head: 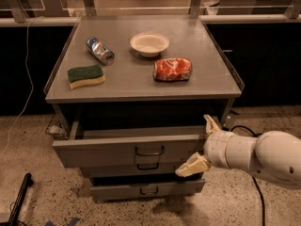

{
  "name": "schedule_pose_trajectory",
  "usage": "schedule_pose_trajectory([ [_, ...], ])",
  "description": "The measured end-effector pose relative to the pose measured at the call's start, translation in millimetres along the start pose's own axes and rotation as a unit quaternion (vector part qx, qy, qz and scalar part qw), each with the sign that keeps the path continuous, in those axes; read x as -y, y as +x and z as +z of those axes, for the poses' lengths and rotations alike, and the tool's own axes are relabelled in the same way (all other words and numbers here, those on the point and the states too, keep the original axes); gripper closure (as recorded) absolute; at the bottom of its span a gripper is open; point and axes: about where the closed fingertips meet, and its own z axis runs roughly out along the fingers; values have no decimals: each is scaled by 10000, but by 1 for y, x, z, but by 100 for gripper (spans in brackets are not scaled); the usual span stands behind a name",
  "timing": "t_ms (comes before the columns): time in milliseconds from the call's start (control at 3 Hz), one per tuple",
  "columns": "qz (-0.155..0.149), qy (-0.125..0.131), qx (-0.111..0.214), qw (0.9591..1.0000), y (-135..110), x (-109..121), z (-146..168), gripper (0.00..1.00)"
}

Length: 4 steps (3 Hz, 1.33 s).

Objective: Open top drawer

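Observation:
The top drawer (108, 149) is a wide grey metal drawer with a small bracket handle (149, 151) at its middle. It stands pulled out from the grey cabinet, and its shallow tray shows behind the front. My gripper (201, 144) is at the drawer front's right end. One cream finger (193, 166) lies below the front's lower right corner. The other finger (211, 124) points up beside the drawer's right side. The fingers are spread apart and hold nothing.
Two narrower grey drawers (148, 189) sit below. On the cabinet top (141, 86) lie a green-and-yellow sponge (85, 76), a tipped can (99, 50), a white bowl (149, 44) and a red soda can (172, 69). A black pole (18, 197) leans at lower left.

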Motion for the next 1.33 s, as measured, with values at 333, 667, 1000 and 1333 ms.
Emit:
schedule_pose_trajectory([
  [333,-532,116,-218,9983,10,26,6,0],
  [667,-863,61,-505,9950,24,46,27,0],
  [1000,-1078,-114,-687,9917,33,46,42,0],
  [1333,-1107,-128,-696,9913,32,46,44,26],
])
